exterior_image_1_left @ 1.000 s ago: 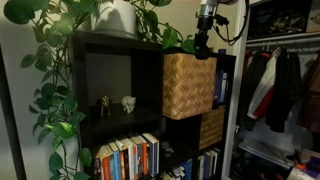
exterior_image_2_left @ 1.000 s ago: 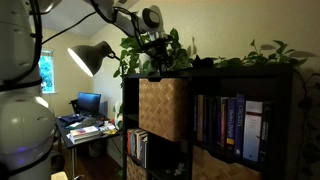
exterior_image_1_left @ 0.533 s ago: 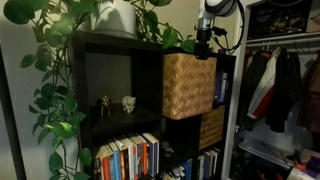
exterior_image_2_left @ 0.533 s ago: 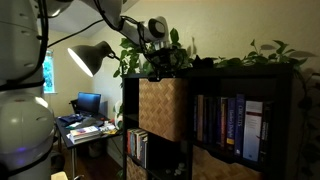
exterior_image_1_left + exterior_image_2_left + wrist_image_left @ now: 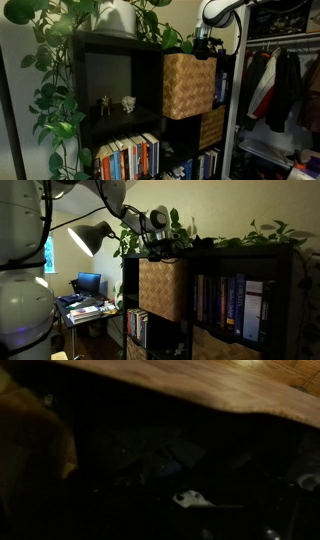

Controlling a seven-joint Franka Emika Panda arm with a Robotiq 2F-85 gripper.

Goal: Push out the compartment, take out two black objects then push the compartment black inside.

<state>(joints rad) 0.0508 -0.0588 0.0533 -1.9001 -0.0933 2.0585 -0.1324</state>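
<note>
Bin (image 5: 188,85): tan wicker cube in an upper cell of the black shelf (image 5: 110,60), standing partly forward of the shelf front, apparently so its open top can be reached from above. Jaws: hang pointing down just over the bin's top edge, placed, by judgement, for reaching inside; whether released or clenched cannot be told. Wrist view: wicker over a dark interior, black objects not discernible.

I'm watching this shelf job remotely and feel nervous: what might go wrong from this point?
The tan woven wicker bin juts out of the black shelf unit; pressing its rim could tip it out. The gripper hangs close to green trailing plant leaves, which might snag. The wrist view is very dark, so black objects inside would be hard to spot.
</note>
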